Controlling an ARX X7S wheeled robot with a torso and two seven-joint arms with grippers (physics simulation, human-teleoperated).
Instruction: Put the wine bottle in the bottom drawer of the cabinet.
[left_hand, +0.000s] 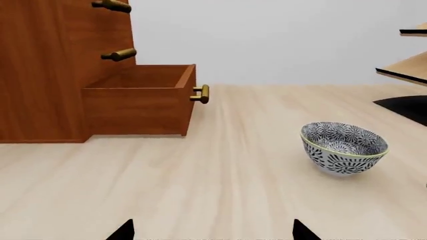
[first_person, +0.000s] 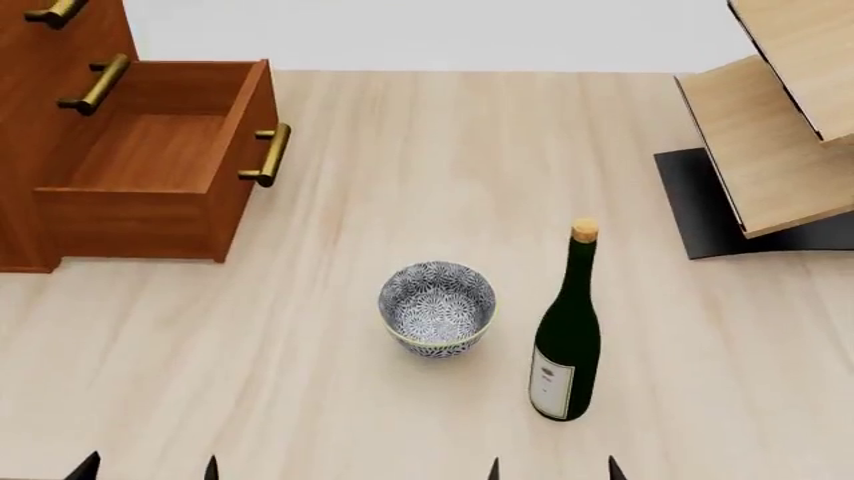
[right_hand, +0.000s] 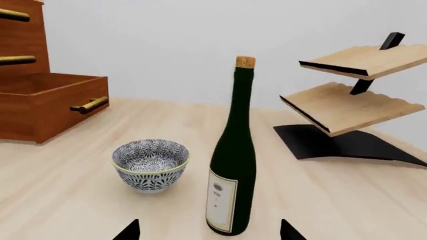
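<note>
Pale wood tabletop (first_person: 334, 400) runs out to a plain grey-white wall, and everything in play stands on it. At the far left sits the cabinet (first_person: 27, 150), reddish-brown, with its bottom drawer (first_person: 147, 160) already pulled well out and empty, brass handle (first_person: 271, 155) facing the open table; that part of the job looks done. At the far right stands a light-wood rack (first_person: 774, 130) on a black base, well apart from the drawer. Between them, nearer the robot, the wine bottle (first_person: 570, 330) stands upright and untouched, just beside a patterned bowl (first_person: 438, 307) but not touching it. What remains, by my reading, is everything else: grasp the bottle, carry it across past the bowl and lay it in the drawer.

Neither gripper is properly visible. The left gripper (left_hand: 213, 232) and the right gripper (right_hand: 210, 230) show only as dark fingertip corners at the frame edge; each pair stands spread apart with nothing between. The right pair frames the bottle's base from short of it. The cabinet's top, its left side and the rack's upper shelves are cut off, and the small print under "WINE" is unreadable.
</note>
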